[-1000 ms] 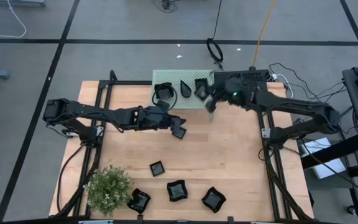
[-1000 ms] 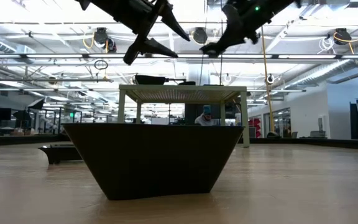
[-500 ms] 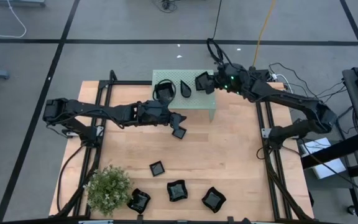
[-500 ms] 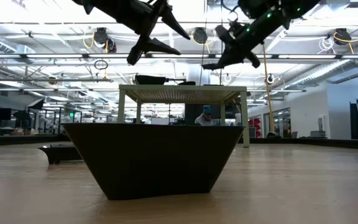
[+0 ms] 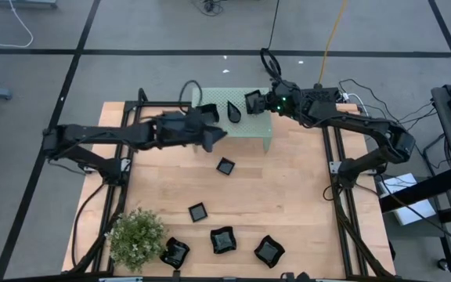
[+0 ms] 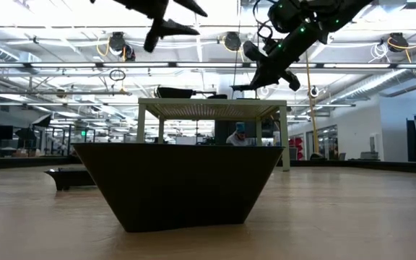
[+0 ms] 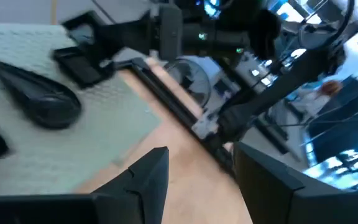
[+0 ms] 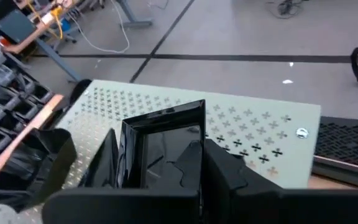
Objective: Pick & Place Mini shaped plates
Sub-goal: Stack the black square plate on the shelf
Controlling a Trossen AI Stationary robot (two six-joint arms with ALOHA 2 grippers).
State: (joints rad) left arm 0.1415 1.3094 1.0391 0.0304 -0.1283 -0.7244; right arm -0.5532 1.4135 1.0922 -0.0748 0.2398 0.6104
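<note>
My right gripper (image 5: 260, 103) is shut on a small square black plate (image 8: 163, 140) above the right end of the mint-green perforated stand (image 5: 245, 125). A teardrop plate (image 5: 233, 113) lies flat on the stand. My left gripper (image 7: 197, 158) hangs open and empty over the stand's near edge (image 5: 214, 138). A small square plate (image 5: 225, 166) lies flat on the table just nearer than it. Several more black plates lie near the table's near edge, among them a square one (image 5: 198, 211) and a wavy one (image 5: 223, 240). My right gripper holds the square plate by the rim nearest the wrist (image 8: 188, 155). One finger (image 8: 194, 168) lies on the hollow face; the other is hidden behind the plate. The fingers come from the table's right, slanting slightly down. The plate is tilted and clear of the stand's top (image 6: 211, 105).
A green bushy plant (image 5: 135, 235) stands at the near left corner. In the low view a black plate (image 6: 179, 184) stands close in front and hides the middle of the table. Bare wood (image 5: 288, 188) lies between the stand and the near plates.
My left gripper has risen and drawn back toward the far edge, from above the small square plate to the stand's near edge. That plate stays where it lay. My right gripper has swung toward the far edge and rolled, turning its plate over the stand's right end.
</note>
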